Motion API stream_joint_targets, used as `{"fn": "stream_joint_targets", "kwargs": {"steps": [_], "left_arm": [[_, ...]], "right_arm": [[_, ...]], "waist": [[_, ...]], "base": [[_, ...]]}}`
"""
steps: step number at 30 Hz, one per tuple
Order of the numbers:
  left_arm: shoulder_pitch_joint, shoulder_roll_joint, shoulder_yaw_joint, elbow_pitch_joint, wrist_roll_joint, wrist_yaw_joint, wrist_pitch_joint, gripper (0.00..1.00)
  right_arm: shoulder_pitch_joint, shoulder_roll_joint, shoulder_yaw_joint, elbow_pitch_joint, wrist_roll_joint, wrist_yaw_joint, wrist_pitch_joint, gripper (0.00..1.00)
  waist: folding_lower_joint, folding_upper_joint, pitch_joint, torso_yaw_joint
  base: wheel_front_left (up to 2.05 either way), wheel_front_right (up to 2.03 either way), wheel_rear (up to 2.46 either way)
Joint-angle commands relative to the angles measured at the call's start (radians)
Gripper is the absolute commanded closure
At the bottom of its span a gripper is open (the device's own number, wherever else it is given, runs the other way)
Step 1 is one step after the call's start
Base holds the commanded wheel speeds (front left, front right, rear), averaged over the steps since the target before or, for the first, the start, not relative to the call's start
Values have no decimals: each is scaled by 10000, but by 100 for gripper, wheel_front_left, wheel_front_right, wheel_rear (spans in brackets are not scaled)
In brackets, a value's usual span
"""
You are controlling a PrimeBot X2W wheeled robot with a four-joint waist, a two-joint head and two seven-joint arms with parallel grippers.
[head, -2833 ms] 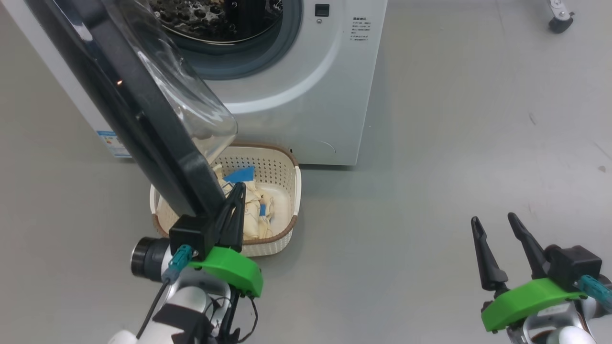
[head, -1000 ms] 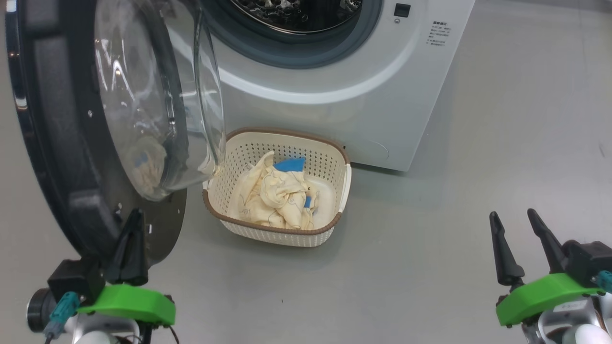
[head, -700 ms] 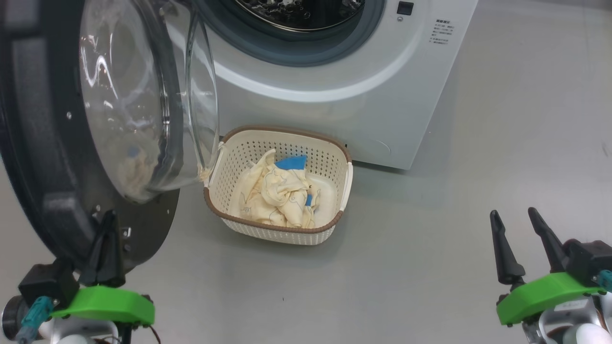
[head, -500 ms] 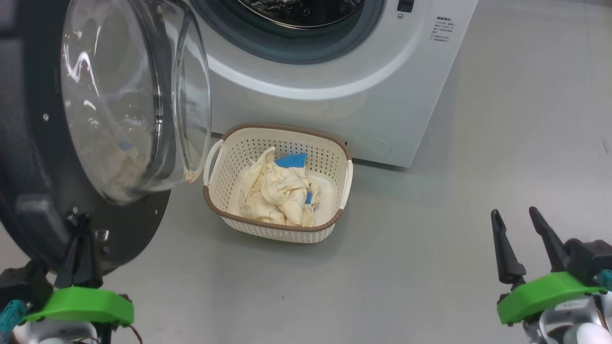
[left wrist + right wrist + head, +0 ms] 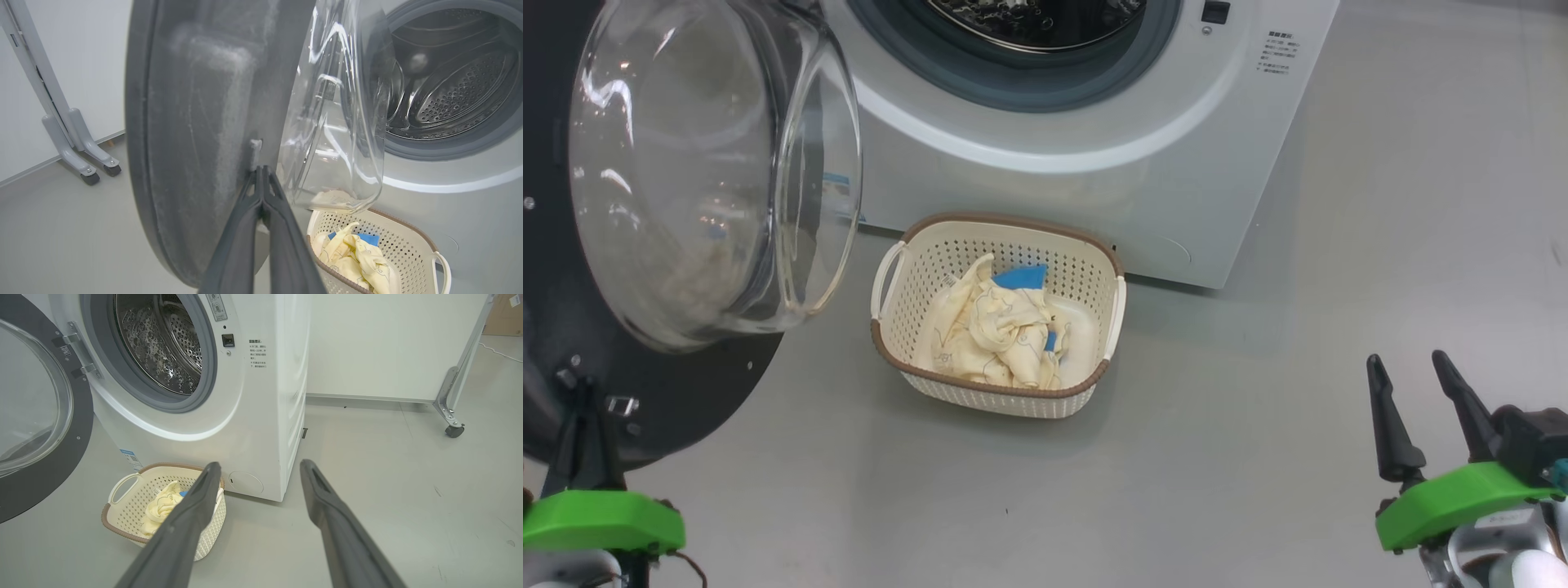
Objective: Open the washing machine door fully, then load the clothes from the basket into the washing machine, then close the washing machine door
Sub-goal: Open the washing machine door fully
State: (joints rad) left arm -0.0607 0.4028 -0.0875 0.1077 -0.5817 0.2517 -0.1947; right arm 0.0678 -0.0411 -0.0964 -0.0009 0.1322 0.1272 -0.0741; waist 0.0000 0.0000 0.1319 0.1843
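Black glossy plastic is ringing the washing machine door (image 5: 662, 400), which is hanging wide open at the left of the head view. Its clear glass bowl (image 5: 703, 171) is bulging toward the washing machine (image 5: 1094, 188). The left jaws are pressing fully shut, with the two dark fingers (image 5: 245, 228) meeting at their tips just below a small metal catch (image 5: 255, 151) on the door's inner face. Nothing is showing between them, and whether the tips are actually touching the door cannot be told.

The right jaws are standing wide apart and holding nothing. Their fingers (image 5: 1388, 433) are pointing up over the bare grey floor (image 5: 1258, 408) at the lower right, well apart from everything else.

The white machine's round opening is lying uncovered, showing the perforated steel drum (image 5: 163, 347) inside the grey gasket (image 5: 210, 371). A metal hinge (image 5: 79, 351) is joining the door to the machine's front. The basket (image 5: 1086, 278) is sitting on the floor just in front of the machine's base, below the opening and beside the door's glass bowl. The clothes (image 5: 996, 335) are lying crumpled inside it, cream-yellow with a blue patch showing at the back. A small blue label sticker (image 5: 130, 457) is showing low on the machine, just behind the basket.
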Motion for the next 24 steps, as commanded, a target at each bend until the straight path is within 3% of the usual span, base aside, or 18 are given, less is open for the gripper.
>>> {"fn": "stream_joint_targets", "kwargs": {"steps": [1, 24], "left_arm": [[-470, 519, 677, -95, -64, 2499, -102, 100], [-2413, 1305, 1045, 2845, -667, 1582, 53, 100]], "right_arm": [[-404, -91, 147, -396, 62, 35, -4, 0], [-393, -91, 185, -457, 190, 35, 48, 0]], "waist": [[0, 0, -20, 8], [0, 0, -31, -277]], "base": [[0, 0, 0], [0, 0, 0]]}}
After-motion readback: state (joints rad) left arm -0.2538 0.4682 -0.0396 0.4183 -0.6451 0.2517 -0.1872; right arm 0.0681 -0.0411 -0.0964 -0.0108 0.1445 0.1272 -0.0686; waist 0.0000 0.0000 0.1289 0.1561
